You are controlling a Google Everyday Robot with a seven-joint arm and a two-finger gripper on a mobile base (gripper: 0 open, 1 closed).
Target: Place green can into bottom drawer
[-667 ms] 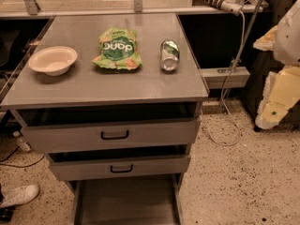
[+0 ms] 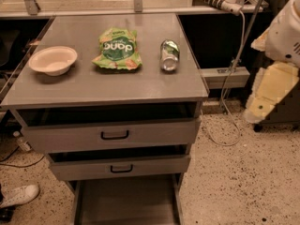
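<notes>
The green can (image 2: 169, 55) lies on its side on the grey cabinet top (image 2: 103, 86), near the right edge, with a silver end facing me. The bottom drawer (image 2: 126, 203) is pulled out at floor level, a shallow grey tray with a bare floor. My gripper (image 2: 262, 104) hangs off the cabinet's right side, a pale yellow part under the white arm (image 2: 286, 32). It is well to the right of the can, higher than the top, and holds nothing.
A flat green snack bag (image 2: 116, 49) lies left of the can and a white bowl (image 2: 53, 60) sits at the left. Two drawers with black handles (image 2: 115, 135) (image 2: 121, 168) are slightly open. A white cable (image 2: 234, 69) hangs at the right. A shoe (image 2: 18, 194) is on the floor at the left.
The arm and gripper have shifted slightly left, towards the cabinet. The can, bag, bowl and drawers have not moved.
</notes>
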